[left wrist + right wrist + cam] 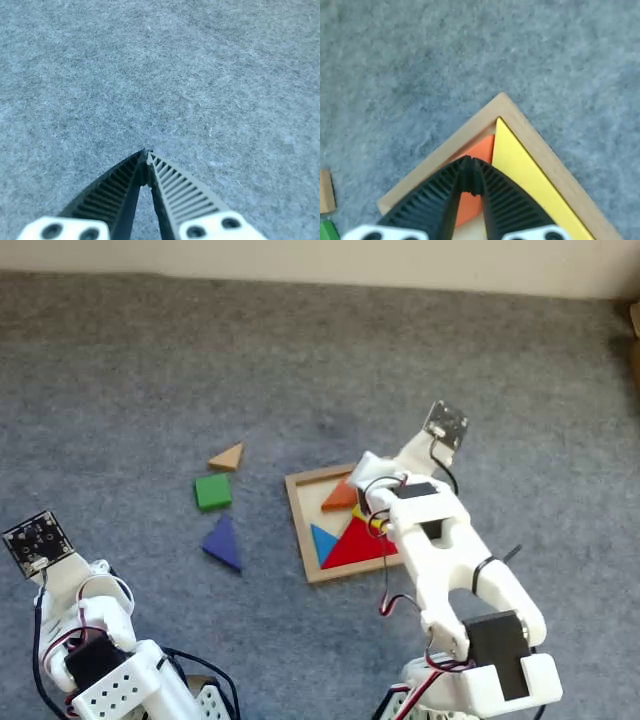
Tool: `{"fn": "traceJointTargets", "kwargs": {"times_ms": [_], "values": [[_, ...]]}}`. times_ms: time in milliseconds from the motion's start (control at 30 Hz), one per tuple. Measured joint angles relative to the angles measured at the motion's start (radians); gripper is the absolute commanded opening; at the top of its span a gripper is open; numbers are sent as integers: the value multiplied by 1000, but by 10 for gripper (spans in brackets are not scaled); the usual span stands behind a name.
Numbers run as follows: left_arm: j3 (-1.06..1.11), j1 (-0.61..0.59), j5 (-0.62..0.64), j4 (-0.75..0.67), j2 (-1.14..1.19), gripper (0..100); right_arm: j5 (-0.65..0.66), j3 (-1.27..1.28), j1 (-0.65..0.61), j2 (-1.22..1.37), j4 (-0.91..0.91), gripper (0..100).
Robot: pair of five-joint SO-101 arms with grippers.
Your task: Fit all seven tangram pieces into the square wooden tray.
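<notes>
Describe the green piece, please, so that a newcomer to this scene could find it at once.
Start at the wooden tray in the middle of the grey carpet. To its left three loose pieces lie in a column. The green square is the middle one, between a tan triangle and a blue triangle: the only four-sided one.

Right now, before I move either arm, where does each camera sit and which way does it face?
High view: fixed above the table, looking down on the tray, left arm and right arm.
Left wrist view: on the left arm, facing bare grey table past its shut left gripper.
Right wrist view: on the right arm, facing the tray's corner, orange piece and yellow piece past its shut right gripper.
Shared: high and right wrist both show tray and orange piece.
</notes>
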Motion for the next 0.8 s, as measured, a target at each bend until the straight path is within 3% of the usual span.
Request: {"fn": "traceJointTargets", "kwargs": {"times_ms": [533,800], "values": [[0,0,0,0,0,7,58,-92,-20,147,-6,7],[0,0,0,3,0,7,63,-166,84,204,-3,6]]}}
